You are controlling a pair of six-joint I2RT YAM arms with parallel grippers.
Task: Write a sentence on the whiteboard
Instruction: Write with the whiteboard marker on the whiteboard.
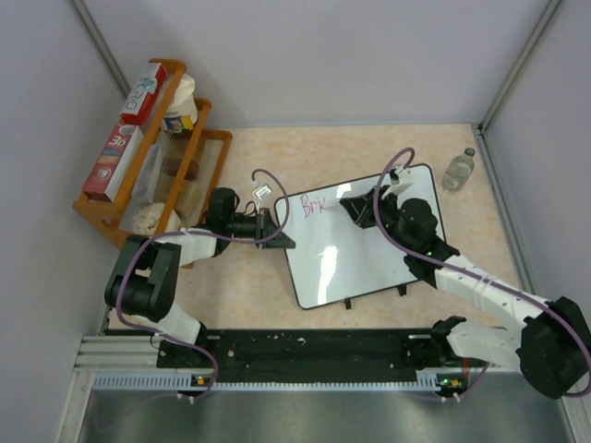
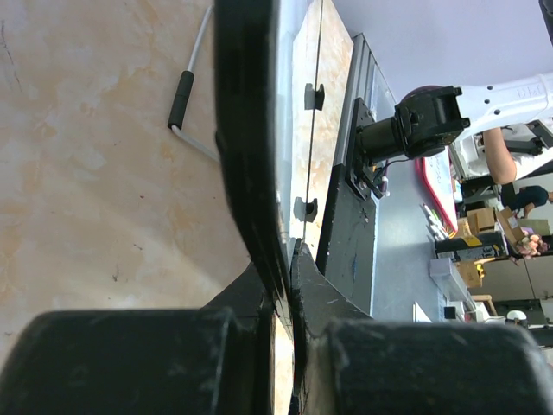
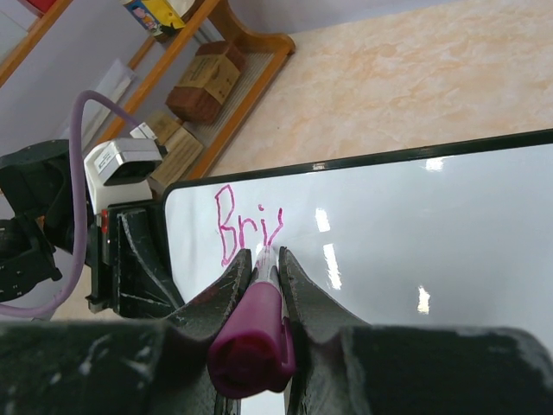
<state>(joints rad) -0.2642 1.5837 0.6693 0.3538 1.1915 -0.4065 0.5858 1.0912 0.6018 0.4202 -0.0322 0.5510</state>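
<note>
Whiteboard (image 1: 369,254) clamped at left edge by left gripper (image 2: 285,259). Sentence (image 3: 246,226) at "Bri"; marker (image 3: 252,337) pinched in right gripper (image 3: 263,258), blank surface rightward along long axis.

Only text you can read: the pink sentence (image 3: 244,226) start "Bri", at the whiteboard (image 3: 432,251) far-left corner. Red boxes (image 1: 129,129) left of whiteboard: print illegible.

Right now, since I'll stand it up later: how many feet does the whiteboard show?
2: left foot and right foot on the whiteboard's near long edge; others may be hidden.
</note>
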